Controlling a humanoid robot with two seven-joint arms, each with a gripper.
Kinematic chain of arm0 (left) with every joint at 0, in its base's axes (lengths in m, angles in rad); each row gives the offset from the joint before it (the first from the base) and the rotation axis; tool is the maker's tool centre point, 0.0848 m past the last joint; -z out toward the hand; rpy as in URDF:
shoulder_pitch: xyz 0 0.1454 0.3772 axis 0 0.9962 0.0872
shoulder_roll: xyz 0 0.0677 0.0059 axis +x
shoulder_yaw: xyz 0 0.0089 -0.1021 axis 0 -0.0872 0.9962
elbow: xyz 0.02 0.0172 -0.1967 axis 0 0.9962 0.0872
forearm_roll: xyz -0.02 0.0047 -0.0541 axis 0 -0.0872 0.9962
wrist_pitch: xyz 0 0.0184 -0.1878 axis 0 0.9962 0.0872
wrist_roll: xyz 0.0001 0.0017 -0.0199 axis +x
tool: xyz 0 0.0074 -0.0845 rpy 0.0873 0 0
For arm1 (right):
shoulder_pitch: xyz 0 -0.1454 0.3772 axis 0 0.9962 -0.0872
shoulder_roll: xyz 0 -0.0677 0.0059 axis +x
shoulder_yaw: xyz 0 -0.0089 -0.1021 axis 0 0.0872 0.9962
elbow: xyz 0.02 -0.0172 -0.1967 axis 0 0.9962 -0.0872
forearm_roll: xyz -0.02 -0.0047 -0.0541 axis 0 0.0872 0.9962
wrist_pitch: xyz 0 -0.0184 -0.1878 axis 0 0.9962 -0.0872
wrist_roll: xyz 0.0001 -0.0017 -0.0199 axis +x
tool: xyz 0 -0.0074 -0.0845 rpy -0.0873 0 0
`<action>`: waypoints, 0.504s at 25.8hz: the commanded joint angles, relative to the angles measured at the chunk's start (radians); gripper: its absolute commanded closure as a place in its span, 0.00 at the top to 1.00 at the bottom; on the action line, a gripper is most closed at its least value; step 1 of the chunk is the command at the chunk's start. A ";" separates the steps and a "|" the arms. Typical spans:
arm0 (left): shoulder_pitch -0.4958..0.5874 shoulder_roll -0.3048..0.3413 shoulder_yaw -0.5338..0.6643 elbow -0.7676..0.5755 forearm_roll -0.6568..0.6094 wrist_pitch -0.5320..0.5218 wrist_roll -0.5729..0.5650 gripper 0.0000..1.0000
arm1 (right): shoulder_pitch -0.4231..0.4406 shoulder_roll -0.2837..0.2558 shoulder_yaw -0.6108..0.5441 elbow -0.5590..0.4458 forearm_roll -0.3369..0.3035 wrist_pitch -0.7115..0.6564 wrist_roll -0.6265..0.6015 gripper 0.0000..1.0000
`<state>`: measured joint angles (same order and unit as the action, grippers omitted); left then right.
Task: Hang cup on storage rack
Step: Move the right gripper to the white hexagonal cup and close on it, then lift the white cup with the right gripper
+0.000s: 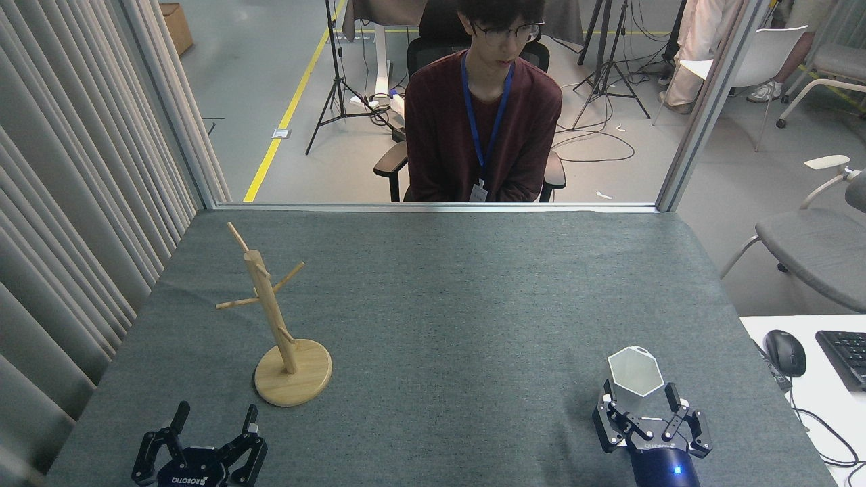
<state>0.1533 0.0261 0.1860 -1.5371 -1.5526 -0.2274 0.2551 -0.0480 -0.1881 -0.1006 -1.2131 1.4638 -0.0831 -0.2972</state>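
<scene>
The white hexagonal faceted cup [634, 373] stands upright on the grey felt-covered table [460, 304], near the right edge — my right gripper [639, 394] sits just on its near side, fingers spread wide to either side of its lower body, not closed on it. My left gripper [215, 418] hangs open at the near left. The light wooden mug tree [274, 321] stands beyond it — well apart from the cup.

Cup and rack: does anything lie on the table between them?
No. In the head view only bare grey table cloth stretches between the rack and the cup.
</scene>
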 commanded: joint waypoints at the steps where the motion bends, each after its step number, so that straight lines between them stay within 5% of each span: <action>1: -0.001 0.000 0.001 0.003 0.000 0.000 0.001 0.99 | -0.016 0.001 0.009 0.020 0.003 0.000 0.001 0.99; 13: -0.003 0.003 0.001 0.011 -0.001 0.000 0.001 0.99 | -0.089 -0.002 0.019 0.118 0.003 0.003 -0.003 0.99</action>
<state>0.1511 0.0279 0.1871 -1.5265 -1.5537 -0.2275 0.2552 -0.1251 -0.1897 -0.0810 -1.1080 1.4666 -0.0801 -0.2967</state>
